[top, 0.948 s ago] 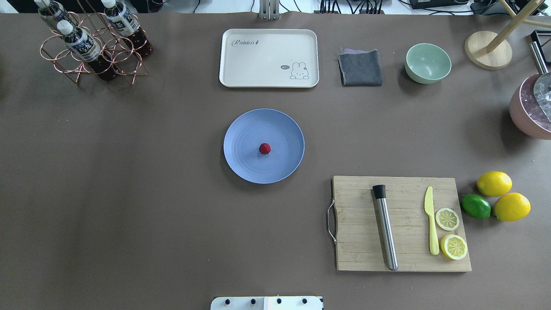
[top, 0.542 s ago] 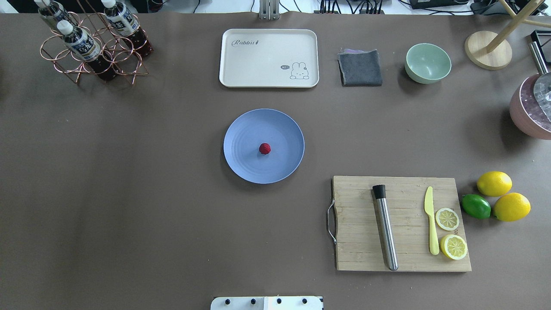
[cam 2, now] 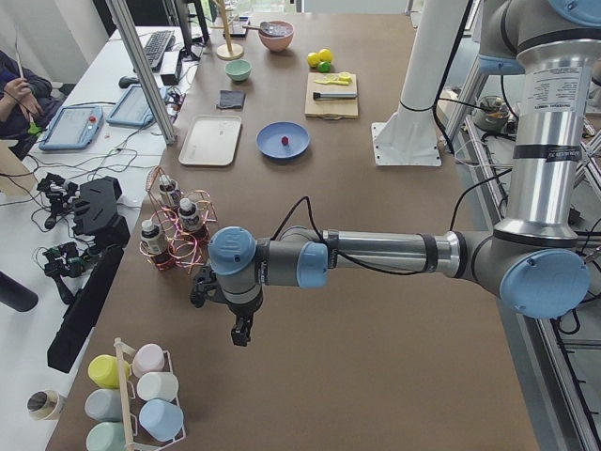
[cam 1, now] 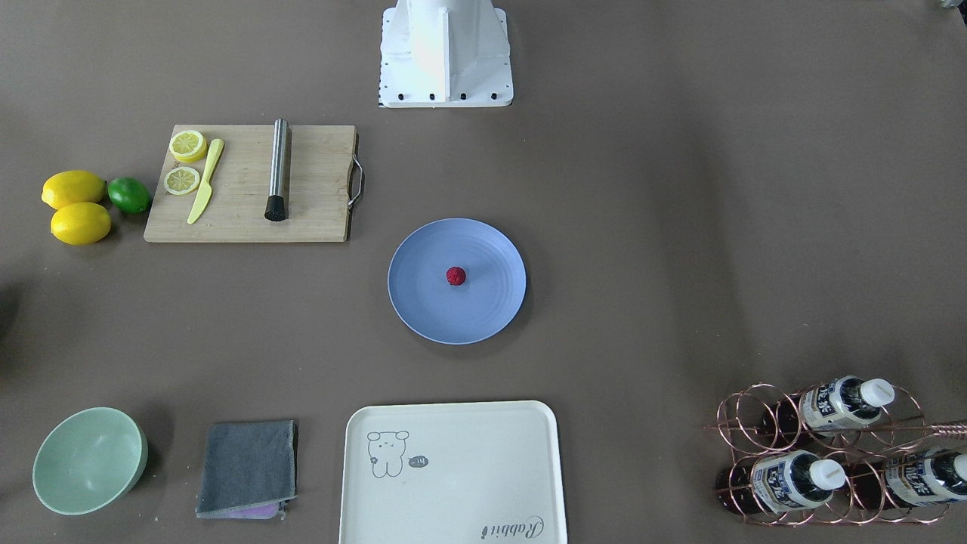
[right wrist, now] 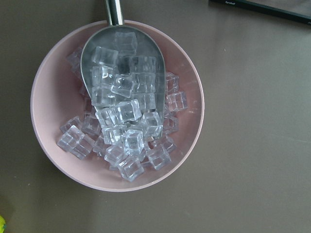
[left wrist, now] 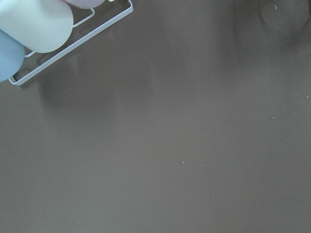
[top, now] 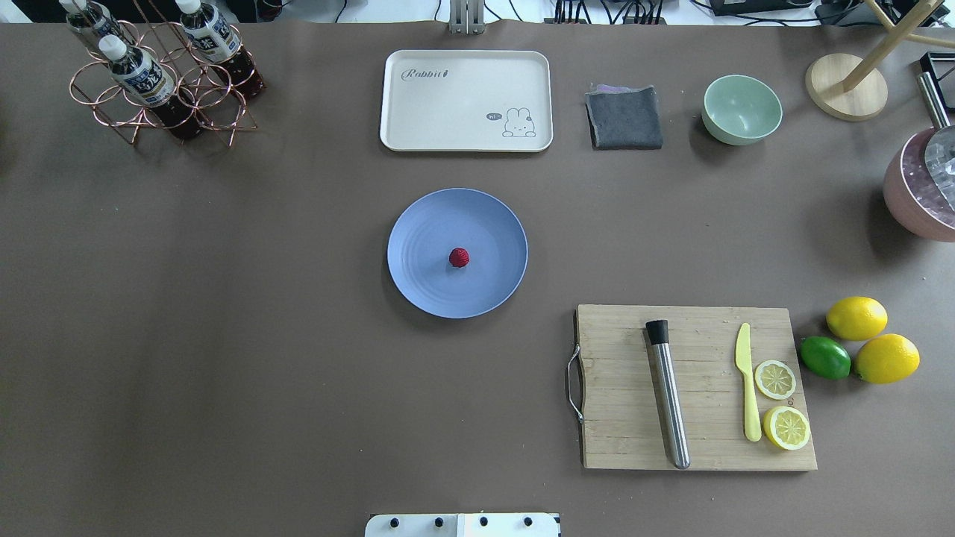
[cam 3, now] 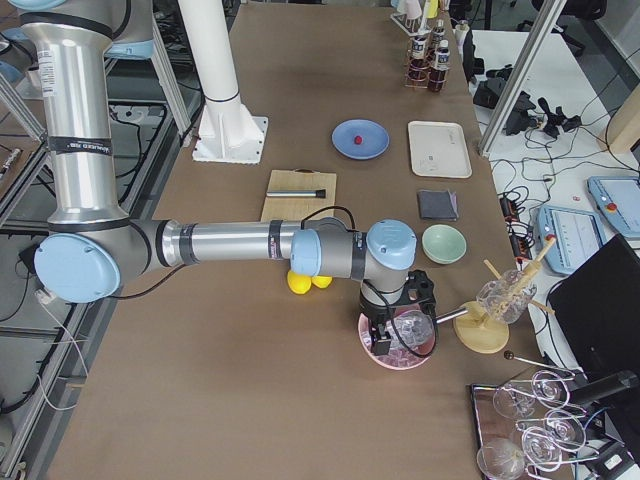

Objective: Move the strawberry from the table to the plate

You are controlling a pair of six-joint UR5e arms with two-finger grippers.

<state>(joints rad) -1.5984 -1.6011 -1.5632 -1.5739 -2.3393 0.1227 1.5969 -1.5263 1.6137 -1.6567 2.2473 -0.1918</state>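
On your table (top: 224, 335) the strawberry (top: 459, 257) lies on the plate (top: 418, 224), well apart from left gripper (cam 2: 240, 334) and right gripper (cam 3: 396, 338), whose opening you cannot tell.

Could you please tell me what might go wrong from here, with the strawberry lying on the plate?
1. The strawberry sits loose in the middle of the shallow plate; a knock to the plate could roll it off.
2. The right gripper hangs over the bowl of ice; dropping lower might strike the scoop or tip the bowl.
3. The left gripper hangs near the bottle rack; a careless swing could hit it.
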